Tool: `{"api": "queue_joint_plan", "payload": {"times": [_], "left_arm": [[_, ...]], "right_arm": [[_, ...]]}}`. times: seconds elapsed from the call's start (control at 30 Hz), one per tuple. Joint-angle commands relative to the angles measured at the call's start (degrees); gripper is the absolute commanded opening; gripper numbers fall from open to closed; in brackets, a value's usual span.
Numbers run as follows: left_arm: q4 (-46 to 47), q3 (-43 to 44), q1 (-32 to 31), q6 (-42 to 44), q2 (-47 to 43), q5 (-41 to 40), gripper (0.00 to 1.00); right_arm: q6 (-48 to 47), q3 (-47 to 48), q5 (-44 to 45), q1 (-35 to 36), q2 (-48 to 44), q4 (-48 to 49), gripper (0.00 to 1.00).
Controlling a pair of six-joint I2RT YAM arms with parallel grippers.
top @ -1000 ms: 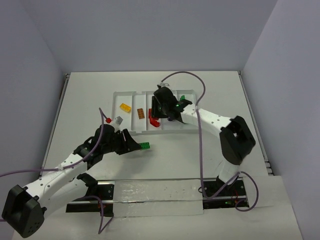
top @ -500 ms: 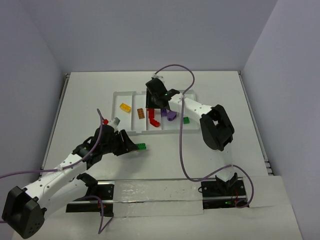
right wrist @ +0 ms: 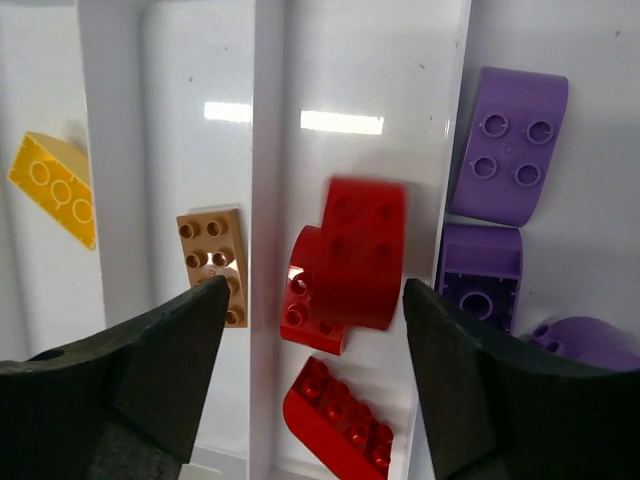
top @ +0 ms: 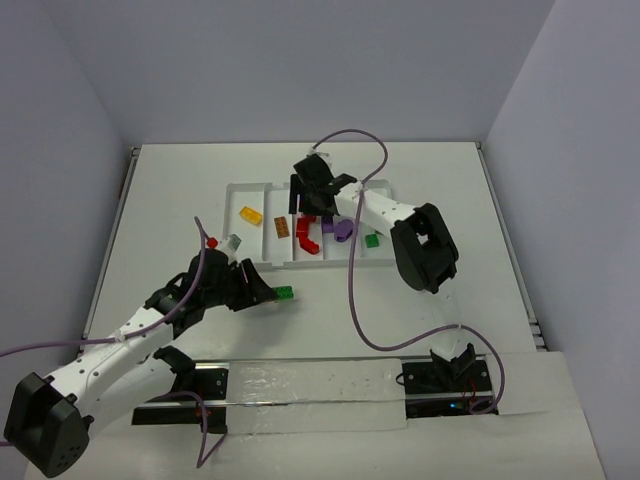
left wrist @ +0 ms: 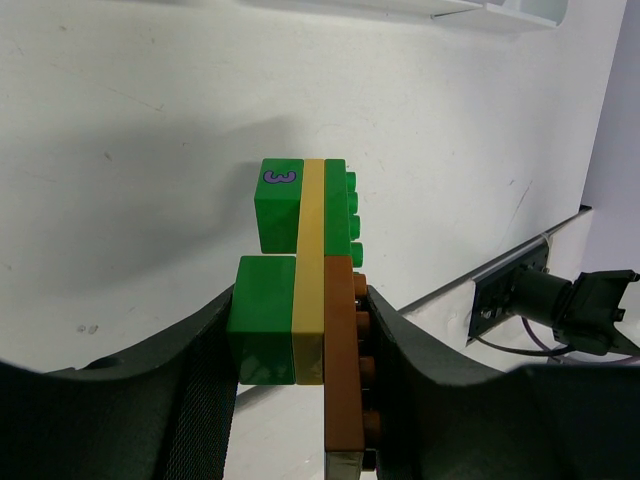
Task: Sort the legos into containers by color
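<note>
My left gripper (top: pixel 277 293) is shut on a stuck-together stack of green, yellow and orange-brown legos (left wrist: pixel 300 300), held low over the table in front of the white tray (top: pixel 236 186). My right gripper (top: pixel 312 200) is open above the tray's middle compartment. A blurred red lego (right wrist: pixel 365 250) is falling free below it towards other red legos (right wrist: pixel 340 425). The compartments hold a yellow lego (right wrist: pixel 52 185), an orange-brown lego (right wrist: pixel 213 260), purple legos (right wrist: pixel 508 145), and a green lego (top: pixel 372 240) at the right end.
A metal rail with a clear plate (top: pixel 300 385) runs along the table's near edge between the arm bases. Purple cables (top: pixel 350 140) loop over the tray. Walls close in the table on the left, back and right.
My right arm has come down over the red compartment, and a red lego now shows blurred under its open jaws. My left gripper shifted slightly left with its stack.
</note>
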Motion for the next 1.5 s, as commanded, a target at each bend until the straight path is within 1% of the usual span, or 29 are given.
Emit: {"api": "queue_joint_plan", "payload": {"times": [0.0, 0.17, 0.3, 0.37, 0.47, 0.53, 0.57, 0.6, 0.67, 0.73, 0.77, 0.83, 0.87, 0.93, 1.07, 1.2, 1.27, 1.3, 1.33, 1.37, 1.4, 1.47], "left_arm": [[3.1, 3.3, 0.3, 0.9, 0.5, 1.7, 0.0], [3.8, 3.9, 0.3, 1.2, 2.0, 2.2, 0.0], [5.9, 4.1, 0.3, 1.6, 4.0, 3.8, 0.0], [7.1, 4.6, 0.3, 2.3, 6.2, 5.1, 0.0], [8.9, 5.7, 0.3, 3.0, 9.4, 6.1, 0.0], [11.4, 6.2, 0.2, 3.0, 11.0, 7.6, 0.0], [11.5, 6.2, 0.2, 3.1, 11.9, 8.4, 0.0], [12.7, 6.6, 0.1, 3.2, 13.5, 9.0, 0.0], [13.9, 7.5, -0.2, 3.9, 16.1, 9.3, 0.0], [14.6, 8.2, -0.3, 5.2, 19.4, 11.0, 0.0], [15.2, 8.5, -0.4, 5.6, 20.4, 12.6, 0.0], [16.7, 8.9, -0.6, 6.2, 21.9, 13.9, 0.0], [17.6, 9.0, -0.9, 6.5, 22.6, 14.9, 0.0], [19.3, 9.3, -1.5, 6.6, 23.7, 14.7, 0.0], [25.1, 9.9, -3.8, 5.6, 24.9, 13.8, 0.0], [29.0, 9.9, -5.5, 5.7, 30.5, 17.1, 0.01], [31.0, 9.6, -5.9, 5.5, 33.1, 17.9, 0.06], [31.3, 10.1, -6.4, 5.6, 34.2, 18.1, 0.1], [31.5, 10.5, -6.9, 5.8, 35.1, 18.4, 0.13], [31.2, 11.4, -7.5, 6.1, 36.3, 18.1, 0.25], [30.2, 12.7, -8.1, 6.7, 37.5, 17.6, 0.41], [28.2, 14.5, -9.0, 7.7, 38.1, 16.0, 0.54]], "right_arm": [[-1.5, 5.4, 1.7, -0.2, -0.5, -1.4, 0.79], [-2.0, 3.6, 2.2, -0.2, -5.1, -0.8, 0.79], [-3.1, -5.1, 1.6, -0.1, -16.7, 3.4, 0.79], [-3.4, -13.9, 0.4, -0.2, -22.2, 6.1, 0.79], [-4.1, -28.4, -3.4, -0.2, -33.5, 10.4, 0.78], [-3.3, -35.3, -6.0, -0.1, -41.4, 13.2, 0.78], [-3.3, -38.5, -6.2, -0.1, -41.9, 13.3, 0.77], [-2.0, -43.4, -8.3, 0.0, -47.7, 14.4, 0.78], [0.4, -50.7, -9.5, 0.2, -54.2, 15.1, 0.78], [2.1, -58.1, -11.5, 0.8, -58.6, 15.6, 0.78], [2.6, -60.2, -11.6, 1.5, -61.6, 15.8, 0.78], [2.5, -63.6, -11.2, 2.3, -65.7, 15.7, 0.78], [1.9, -65.4, -11.0, 3.0, -69.2, 15.5, 0.78], [1.1, -68.1, -10.1, 3.8, -72.5, 14.0, 0.78], [2.5, -67.1, -3.4, 3.8, -74.1, 8.9, 0.78], [2.7, -66.4, -0.4, 3.7, -74.3, 8.2, 0.78], [2.5, -66.0, 0.3, 3.7, -74.2, 7.8, 0.78], [2.2, -65.9, 0.3, 3.7, -74.2, 7.6, 0.78], [2.0, -65.7, 0.3, 3.7, -74.2, 7.5, 0.78], [1.8, -65.7, 0.2, 3.7, -74.3, 7.4, 0.78], [1.5, -65.6, 0.1, 3.7, -74.4, 7.3, 0.78], [1.5, -65.6, 0.1, 3.7, -74.2, 6.7, 0.78]]}}
